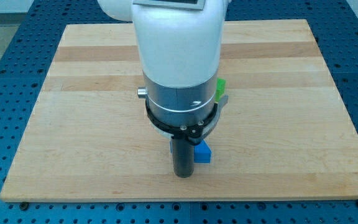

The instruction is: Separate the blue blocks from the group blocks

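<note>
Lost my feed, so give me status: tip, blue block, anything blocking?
My tip down beside blue block, on its near side. Green block partly hidden behind arm. Other blocks, if any, hidden.

A pale wooden board (92, 124) lies on a blue perforated table (5, 93).

Bright, even overhead light; soft shadow under the arm (178, 56), mild glare on its white casing; focus sharp throughout.
</note>
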